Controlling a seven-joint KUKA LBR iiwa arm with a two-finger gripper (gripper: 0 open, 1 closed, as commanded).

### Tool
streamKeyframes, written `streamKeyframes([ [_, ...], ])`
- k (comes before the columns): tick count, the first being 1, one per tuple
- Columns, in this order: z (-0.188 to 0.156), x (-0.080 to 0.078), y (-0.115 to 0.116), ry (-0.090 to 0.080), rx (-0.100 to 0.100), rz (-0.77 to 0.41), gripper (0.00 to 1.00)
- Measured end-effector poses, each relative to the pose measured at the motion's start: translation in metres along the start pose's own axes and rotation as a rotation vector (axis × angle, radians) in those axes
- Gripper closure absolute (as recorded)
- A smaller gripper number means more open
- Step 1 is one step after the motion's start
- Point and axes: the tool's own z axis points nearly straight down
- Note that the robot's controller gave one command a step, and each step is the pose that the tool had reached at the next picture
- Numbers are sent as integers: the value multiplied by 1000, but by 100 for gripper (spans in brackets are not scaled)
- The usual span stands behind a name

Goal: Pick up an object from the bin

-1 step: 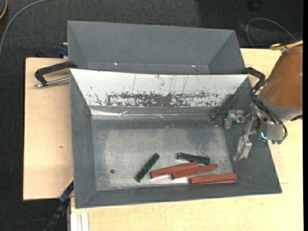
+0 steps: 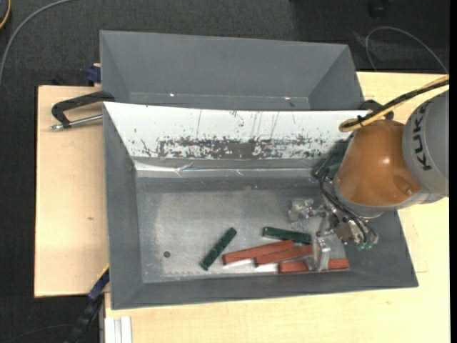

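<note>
My gripper (image 2: 321, 252) reaches down at the bin's front right, under the orange cover, with its metal fingers among a small cluster of flat pieces. Right beneath it lie reddish-brown bars (image 2: 260, 254) with a white end (image 2: 243, 264), and another reddish piece (image 2: 335, 264) just to its right. A dark green flat piece (image 2: 285, 234) lies just left of the fingers. Whether anything sits between the fingers is hidden by the wrist.
A dark green bar (image 2: 218, 248) lies alone on the floor near the front middle, left of the cluster. The bin's right wall and front wall stand close to the gripper. The floor's left third is bare metal.
</note>
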Motion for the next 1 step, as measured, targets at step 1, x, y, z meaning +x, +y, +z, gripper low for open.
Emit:
streamKeyframes([
  [1,-5,-1,-3,-3,3,2,100],
])
